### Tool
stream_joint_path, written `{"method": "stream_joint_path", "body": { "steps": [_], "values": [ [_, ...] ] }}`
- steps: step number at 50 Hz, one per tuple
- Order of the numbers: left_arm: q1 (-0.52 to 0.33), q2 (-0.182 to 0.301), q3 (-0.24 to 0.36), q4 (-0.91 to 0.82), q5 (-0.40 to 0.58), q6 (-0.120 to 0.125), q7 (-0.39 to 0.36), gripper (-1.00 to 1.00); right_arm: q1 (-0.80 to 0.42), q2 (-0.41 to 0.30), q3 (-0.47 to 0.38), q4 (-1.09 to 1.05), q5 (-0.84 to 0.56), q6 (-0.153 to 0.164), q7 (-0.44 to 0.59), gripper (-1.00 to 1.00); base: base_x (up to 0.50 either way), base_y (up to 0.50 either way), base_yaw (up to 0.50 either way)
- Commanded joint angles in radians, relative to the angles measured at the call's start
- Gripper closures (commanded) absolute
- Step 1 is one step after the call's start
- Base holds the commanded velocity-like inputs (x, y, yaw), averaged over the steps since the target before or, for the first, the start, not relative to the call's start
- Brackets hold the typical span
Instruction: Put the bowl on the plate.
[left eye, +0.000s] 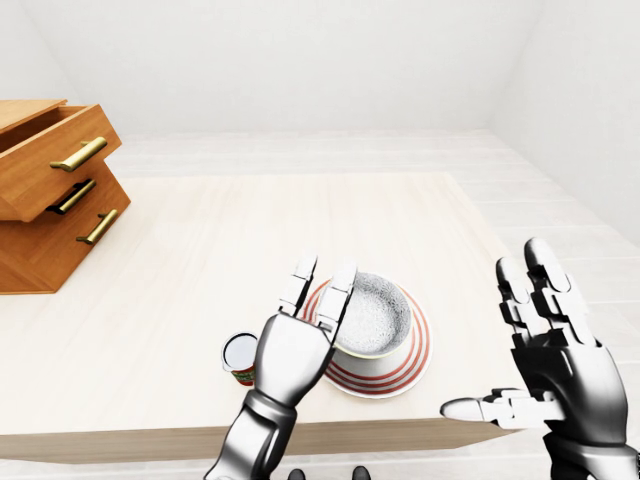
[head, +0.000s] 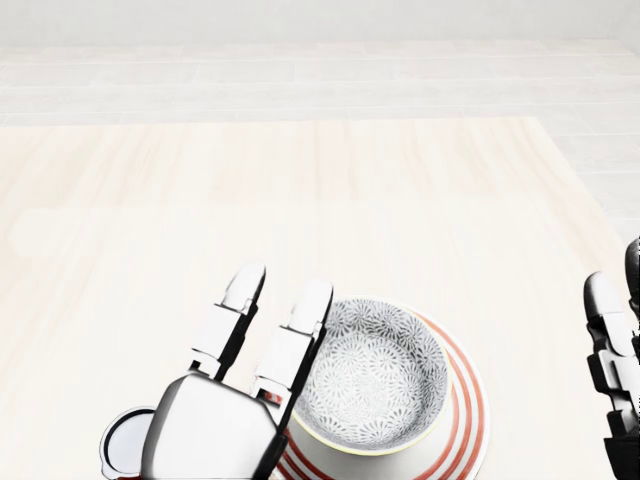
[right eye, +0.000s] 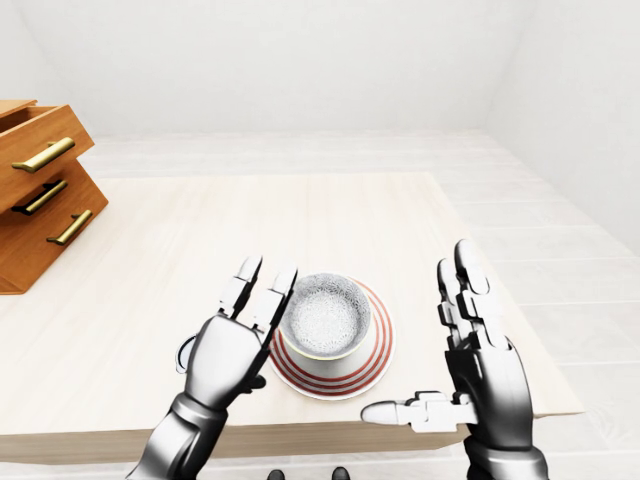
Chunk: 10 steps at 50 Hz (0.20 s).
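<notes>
Bowl (head: 375, 378) sits on striped plate (head: 462, 420) near desk's (head: 300, 200) bottom edge, head view; left robot hand (head: 215, 425) spread, just beside bowl's left rim, holding nothing; right robot hand (left eye: 555, 350) spread, well apart; bowl likely stiff glazed ceramic, slick, chippable; grip at rim.

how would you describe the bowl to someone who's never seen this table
Start at the pale wooden table and go to its edge at the bottom of the head view. Beside the open left hand is a red-ringed plate, and the bowl sits on it. Its grey flower-patterned inside sets it apart from the small shiny-topped can.
</notes>
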<state>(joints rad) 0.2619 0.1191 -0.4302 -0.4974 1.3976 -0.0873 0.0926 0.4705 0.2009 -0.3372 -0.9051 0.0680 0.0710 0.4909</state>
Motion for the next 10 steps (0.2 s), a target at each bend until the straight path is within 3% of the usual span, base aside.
{"method": "stream_joint_path", "body": {
  "steps": [1,10],
  "values": [
    [-0.009,-0.011,0.061,-0.101,-0.066,0.000,-0.090,-1.00,-0.005,-0.005,0.018,0.007,-0.017,0.001,-0.011,-1.00,0.00,0.00,0.00],
    [0.010,-0.012,0.115,-0.178,-0.118,0.000,-0.137,-1.00,-0.007,-0.015,0.036,0.005,-0.031,0.007,-0.029,-1.00,0.00,0.00,0.00]
  ]
}}
